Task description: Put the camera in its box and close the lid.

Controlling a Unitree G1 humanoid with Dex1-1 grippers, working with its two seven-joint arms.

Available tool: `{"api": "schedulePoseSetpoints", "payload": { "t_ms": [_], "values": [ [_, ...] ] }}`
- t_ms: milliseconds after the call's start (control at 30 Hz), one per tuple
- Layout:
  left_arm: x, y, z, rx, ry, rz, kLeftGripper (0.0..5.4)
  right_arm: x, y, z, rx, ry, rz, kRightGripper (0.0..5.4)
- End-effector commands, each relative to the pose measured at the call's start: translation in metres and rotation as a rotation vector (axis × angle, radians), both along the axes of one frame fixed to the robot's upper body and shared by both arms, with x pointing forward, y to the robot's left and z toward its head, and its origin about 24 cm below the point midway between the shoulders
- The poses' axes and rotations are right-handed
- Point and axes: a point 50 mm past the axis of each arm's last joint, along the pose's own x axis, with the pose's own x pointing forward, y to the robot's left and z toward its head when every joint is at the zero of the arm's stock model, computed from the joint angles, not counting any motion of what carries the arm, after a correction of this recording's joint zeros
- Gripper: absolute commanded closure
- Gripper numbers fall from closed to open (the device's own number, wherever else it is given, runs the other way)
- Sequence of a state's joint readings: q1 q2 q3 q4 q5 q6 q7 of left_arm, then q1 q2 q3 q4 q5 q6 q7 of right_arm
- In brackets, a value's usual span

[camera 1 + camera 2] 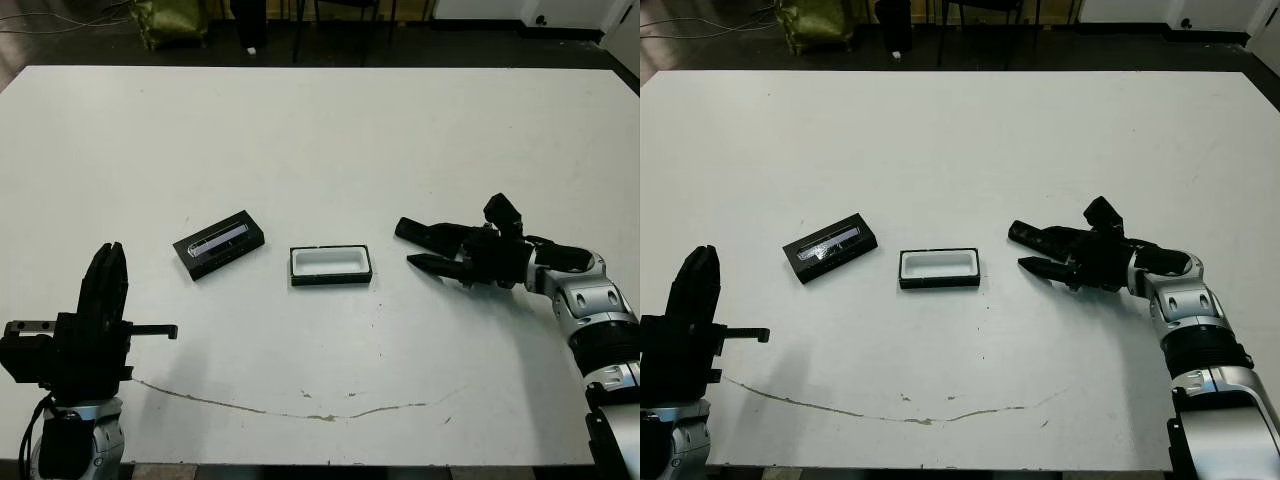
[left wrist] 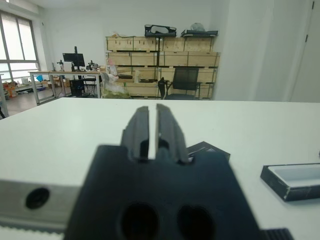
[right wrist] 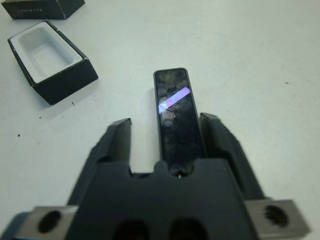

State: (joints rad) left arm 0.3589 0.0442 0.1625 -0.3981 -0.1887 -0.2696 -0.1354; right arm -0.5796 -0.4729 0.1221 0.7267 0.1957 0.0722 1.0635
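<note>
Left gripper [image 1: 105, 268]: raised at near left table [image 1: 320, 130] edge, fingers nearly closed, empty. Right gripper [image 3: 167, 137]: fingers spread, straddling camera [image 3: 176, 112], contact unclear. Box [image 1: 331, 265]: open, mid-table, just left of camera. Lid [image 1: 219, 243]: farther left, apart from box.

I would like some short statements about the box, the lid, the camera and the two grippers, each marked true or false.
1. The box is open and holds nothing. True.
2. The lid sits on the box. False: it lies on the table, apart, toward the robot's left.
3. The camera lies between the fingers of the right gripper. True.
4. The left gripper holds the lid. False: it holds nothing; its fingers are nearly together.
5. The camera is inside the box. False: it lies on the table at the right gripper.
</note>
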Motion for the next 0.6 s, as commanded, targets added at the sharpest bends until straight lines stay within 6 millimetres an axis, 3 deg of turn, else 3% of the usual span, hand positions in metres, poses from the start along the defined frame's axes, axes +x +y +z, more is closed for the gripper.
{"api": "schedulePoseSetpoints", "payload": {
  "t_ms": [33, 267, 600],
  "values": [
    [-0.0025, 0.0025, -0.0040, 0.004, 0.034, 0.011, 5.40, -0.0236, -0.0078, -0.0392, 0.010, 0.193, -0.027, 3.27],
    [-0.0024, 0.0025, -0.0039, 0.005, 0.034, 0.006, 5.40, -0.0236, -0.0092, -0.0390, -0.006, 0.181, -0.032, 4.68],
    [-0.0031, 0.0028, -0.0043, 0.011, 0.037, 0.013, 5.40, -0.0236, -0.0086, -0.0392, -0.005, 0.152, -0.022, 4.71]
  ]
}}
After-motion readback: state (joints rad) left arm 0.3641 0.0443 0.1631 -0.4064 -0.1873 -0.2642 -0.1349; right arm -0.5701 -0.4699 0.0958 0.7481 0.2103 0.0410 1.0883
